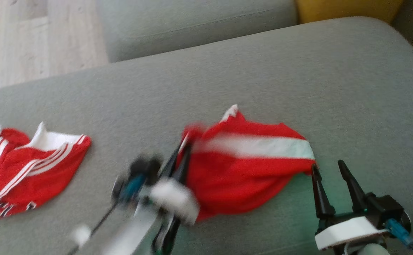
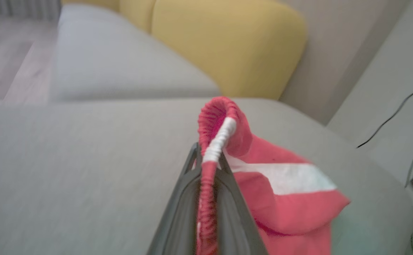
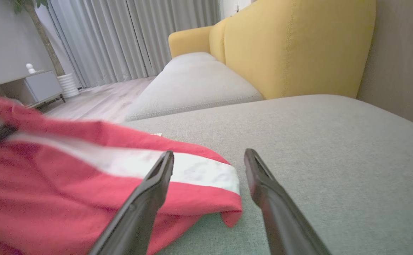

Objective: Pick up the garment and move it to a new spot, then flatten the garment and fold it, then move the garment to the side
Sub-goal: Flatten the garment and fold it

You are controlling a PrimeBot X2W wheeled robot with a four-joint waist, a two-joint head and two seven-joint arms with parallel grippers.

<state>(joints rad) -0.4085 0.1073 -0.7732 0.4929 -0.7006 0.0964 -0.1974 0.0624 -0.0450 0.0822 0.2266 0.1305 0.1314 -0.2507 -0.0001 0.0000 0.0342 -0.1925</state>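
Observation:
The garment [image 1: 245, 170] is red shorts with a white side stripe, lying crumpled on the grey sofa cushion [image 1: 298, 81]. My left gripper [image 1: 183, 150], blurred in the head view, is shut on the garment's elastic waistband [image 2: 210, 156] at the cloth's left end, and that end is lifted off the cushion. In the left wrist view the waistband rises from between the two fingers. My right gripper [image 1: 328, 168] stands open just right of the garment's lower right corner [image 3: 227, 212]; that corner lies in front of its spread fingers, and the left fingertip [image 3: 165, 163] hangs over the stripe.
A second red and white garment [image 1: 26, 166] lies at the cushion's left end. A yellow backrest [image 3: 298, 46] stands behind, with another grey seat cushion [image 3: 192, 81] beyond. Wooden floor [image 1: 33, 39] lies past the far edge. A thin black cable [image 2: 394, 113] runs at the right.

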